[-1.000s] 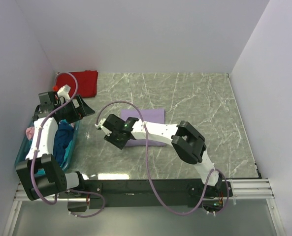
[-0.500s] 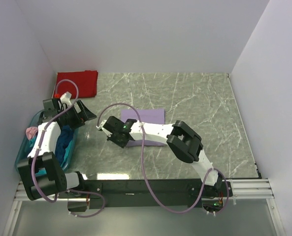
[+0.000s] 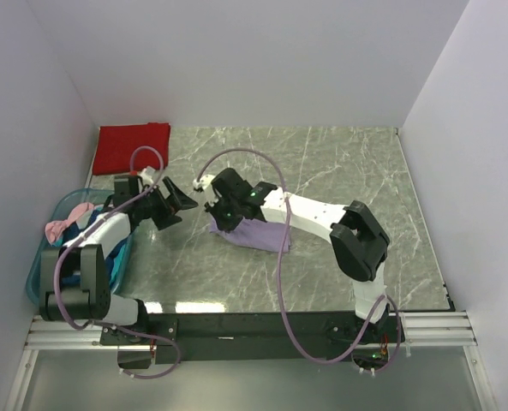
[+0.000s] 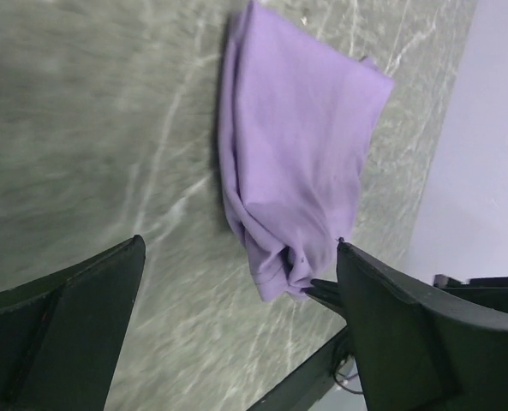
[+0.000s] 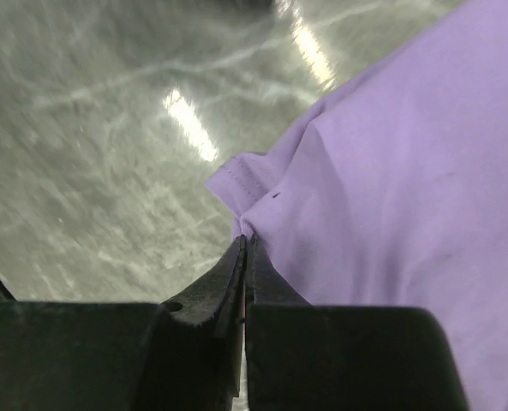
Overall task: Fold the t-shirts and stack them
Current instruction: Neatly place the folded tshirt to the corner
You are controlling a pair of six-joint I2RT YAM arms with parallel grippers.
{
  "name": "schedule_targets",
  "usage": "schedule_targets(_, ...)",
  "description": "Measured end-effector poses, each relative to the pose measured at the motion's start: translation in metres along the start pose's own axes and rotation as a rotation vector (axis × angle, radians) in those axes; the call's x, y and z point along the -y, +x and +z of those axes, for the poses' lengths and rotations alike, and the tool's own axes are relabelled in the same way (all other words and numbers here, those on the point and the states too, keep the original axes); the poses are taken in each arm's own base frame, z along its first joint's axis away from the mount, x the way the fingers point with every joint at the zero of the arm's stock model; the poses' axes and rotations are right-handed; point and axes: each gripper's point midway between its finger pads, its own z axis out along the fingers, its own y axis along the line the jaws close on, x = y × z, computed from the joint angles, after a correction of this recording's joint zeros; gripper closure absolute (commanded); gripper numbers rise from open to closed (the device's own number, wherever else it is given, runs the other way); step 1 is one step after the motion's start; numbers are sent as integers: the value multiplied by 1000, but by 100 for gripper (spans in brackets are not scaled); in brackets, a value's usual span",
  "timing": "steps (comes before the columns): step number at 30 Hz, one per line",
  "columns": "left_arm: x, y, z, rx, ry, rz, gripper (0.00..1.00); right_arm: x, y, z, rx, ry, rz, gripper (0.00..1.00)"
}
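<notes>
Two fingers of the right gripper (image 5: 243, 247) are pinched together on a hemmed corner of the light purple t-shirt (image 5: 391, 171), and the cloth puckers at their tips. From that pinch the rest of the shirt runs back under the gripper and beside its arm, lying rumpled on the desk (image 3: 339, 171).

The left gripper (image 4: 236, 248) has its jaws wide apart and holds nothing. The purple shirt lies just ahead of its open fingers, near but not touching. A folded red t-shirt (image 3: 134, 145) sits well beyond it, at the desk's far corner.

The shirt looks light, limp and thin. From a single pinch it would likely sag and its layers slide apart. Hems and corners are probably the surest holds, taken through every layer. A second corner ahead of the left gripper would help spread the shirt.
</notes>
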Motion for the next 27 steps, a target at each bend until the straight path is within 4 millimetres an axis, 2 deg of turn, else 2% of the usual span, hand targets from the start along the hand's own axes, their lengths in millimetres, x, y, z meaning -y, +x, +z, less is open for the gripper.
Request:
schedule_targets(3, 3, 11, 18, -33, 6, -35, 1, 6, -11, -5, 41, -14, 29, 100)
schedule_targets(8, -4, 26, 48, -75, -29, -133, 1, 3, -13, -5, 51, -46, 42, 100)
schedule_targets(11, -7, 35, 60, -94, -53, -189, 3, 0, -13, -5, 51, -58, 61, 100)
schedule_targets(19, 0, 34, 76, -89, -88, -289, 10, -5, -23, -5, 83, -70, 106, 100)
schedule_targets(27, 6, 39, 93, -79, -119, -302, 27, -11, -32, -7, 106, -78, 129, 100)
